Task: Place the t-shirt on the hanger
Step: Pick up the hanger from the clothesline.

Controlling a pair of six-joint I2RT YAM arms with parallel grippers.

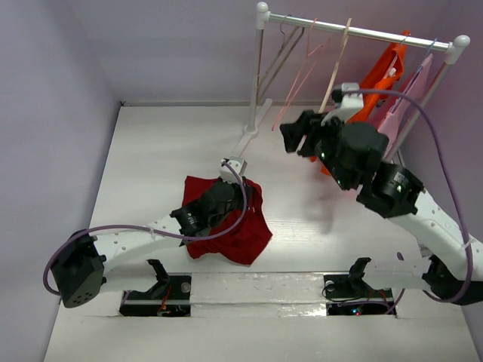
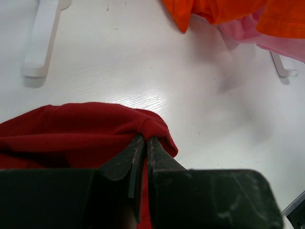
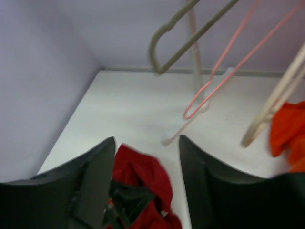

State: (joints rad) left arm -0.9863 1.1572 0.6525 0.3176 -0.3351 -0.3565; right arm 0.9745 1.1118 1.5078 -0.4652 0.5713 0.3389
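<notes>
Pinching the crumpled red t-shirt (image 1: 235, 230) over the white table (image 1: 151, 166), the left gripper (image 2: 145, 141) is clamped on its edge. The right gripper (image 3: 147, 139), jaws apart, should close squarely on the thick cream-beige hanger (image 1: 337, 66) hung on the rail (image 1: 362, 32) nearby.

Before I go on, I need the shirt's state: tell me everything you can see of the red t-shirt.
The red t-shirt looks like soft knit cloth. It hangs crumpled from the left gripper over the white table, near the front middle. The left gripper pinches a banded edge fold between its shut fingers. Nothing else touches it.
</notes>
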